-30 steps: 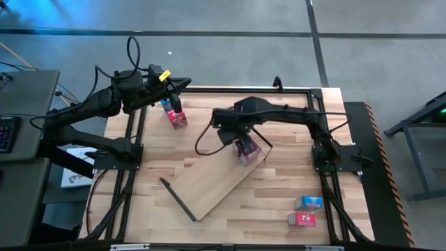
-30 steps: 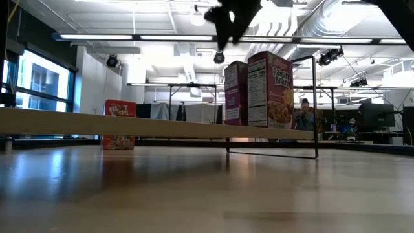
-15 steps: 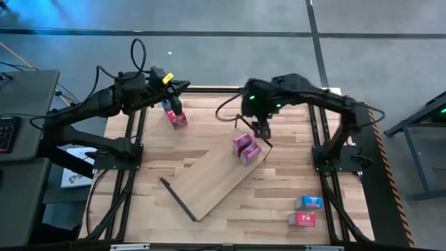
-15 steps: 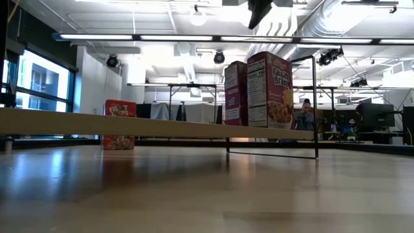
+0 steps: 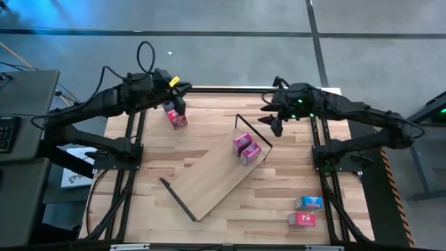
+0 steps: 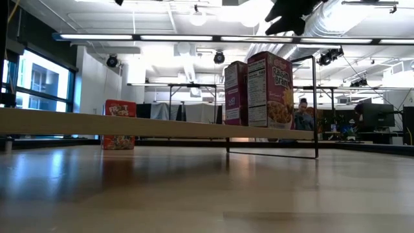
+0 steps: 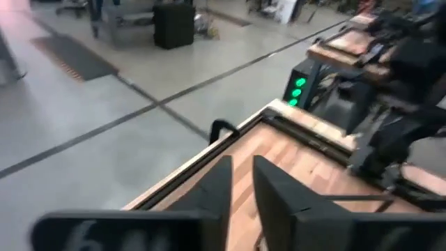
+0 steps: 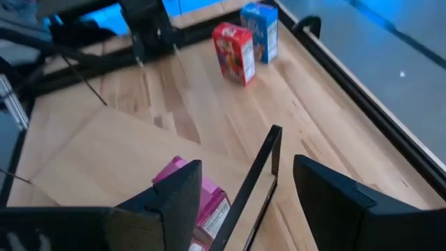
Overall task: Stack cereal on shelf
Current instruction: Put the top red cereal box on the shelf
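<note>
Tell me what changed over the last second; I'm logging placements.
The right gripper let go of a pink cardboard cereal box on the light-wood shelf board and drew back, fingers open. The left gripper stayed over the red box and blue box.

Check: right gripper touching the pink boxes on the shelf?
Apart. High view: right gripper sits beyond the shelf end frame, bare table between it and the pink boxes.
</note>
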You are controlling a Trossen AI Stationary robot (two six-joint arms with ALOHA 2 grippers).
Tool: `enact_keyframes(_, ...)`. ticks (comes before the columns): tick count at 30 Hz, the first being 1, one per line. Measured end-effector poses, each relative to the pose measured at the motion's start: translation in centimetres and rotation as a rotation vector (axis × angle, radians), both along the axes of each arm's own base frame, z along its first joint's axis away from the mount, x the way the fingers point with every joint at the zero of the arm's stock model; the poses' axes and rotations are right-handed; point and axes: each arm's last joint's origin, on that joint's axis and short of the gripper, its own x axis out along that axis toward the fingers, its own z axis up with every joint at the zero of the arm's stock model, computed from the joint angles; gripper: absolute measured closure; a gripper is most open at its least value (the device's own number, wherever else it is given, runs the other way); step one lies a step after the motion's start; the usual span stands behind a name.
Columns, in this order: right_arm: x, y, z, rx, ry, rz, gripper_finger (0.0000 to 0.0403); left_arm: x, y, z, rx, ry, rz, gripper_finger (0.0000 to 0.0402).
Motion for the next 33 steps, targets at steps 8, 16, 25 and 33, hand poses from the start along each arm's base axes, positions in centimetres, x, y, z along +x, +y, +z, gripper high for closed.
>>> enact_keyframes(8, -2.0, 0.5, -0.3, -0.007, -0.039, -0.008, 0.0185, 0.1, 2.4, -1.9, -0.12, 0.139, 0.065, 0.0189)
enact_keyframes(16, -2.1, 0.5, -0.2, -0.056, -0.04, 0.022, 0.0185, -1.4, 6.4, -3.9, -0.363, 0.363, 0.109, 0.0087)
enact_keyframes(25, -2.1, 0.5, -0.2, -0.053, -0.039, 0.021, 0.0185, -1.1, 10.0, -8.8, -0.591, 0.7, 0.075, 0.0075)
enact_keyframes(33, -2.1, 0.4, -0.2, -0.05, -0.038, -0.004, 0.0185, 0.9, 11.5, -12.0, -0.642, 0.857, -0.019, 0.0076)
